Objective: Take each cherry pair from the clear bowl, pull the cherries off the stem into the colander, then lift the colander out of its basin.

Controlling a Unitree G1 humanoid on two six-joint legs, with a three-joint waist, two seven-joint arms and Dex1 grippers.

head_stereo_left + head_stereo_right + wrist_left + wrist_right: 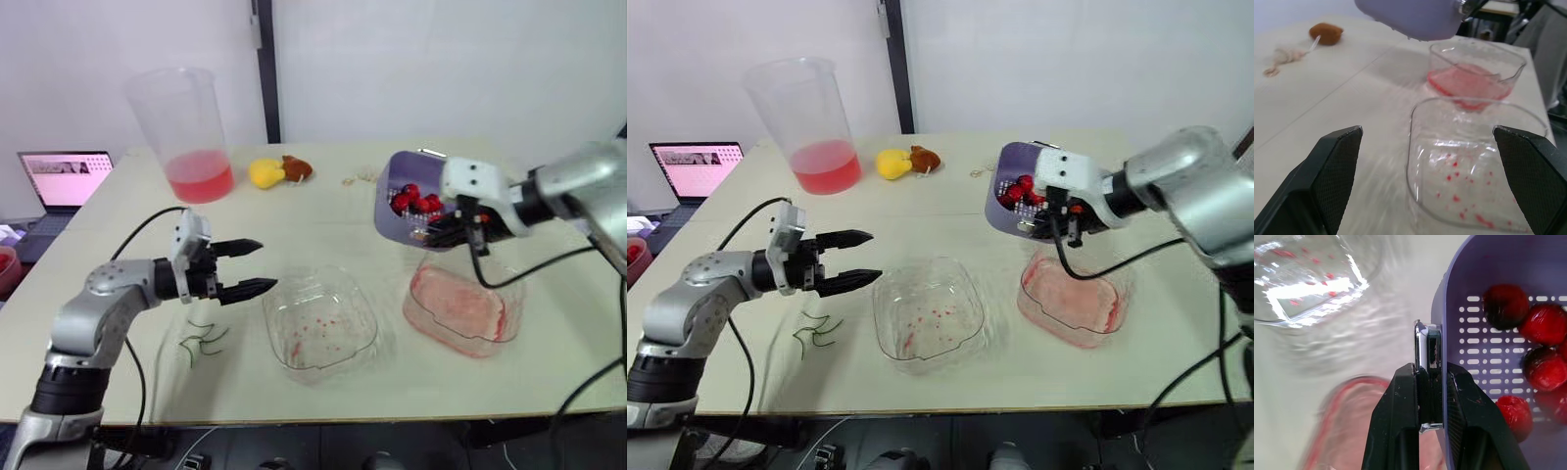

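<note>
Colander (392,171) hangs over the beige table (323,235), pinched in right gripper (1431,372) jaws; left gripper (266,264) jaws spread; white wall (441,59) behind.

You have one colander (1484,362) with at least five cherries (1547,323) showing, one bowl (323,277), one basin (460,313), one jug (181,117), one laptop (64,178), one yellow object (265,173) and two brown objects (296,168). You can't count the stems (201,338): they lie tangled.

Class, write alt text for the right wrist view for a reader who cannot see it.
The right gripper clamps the lilac colander by its rim, with red cherries inside it. Beyond lie the pink-stained basin and the clear bowl.
</note>
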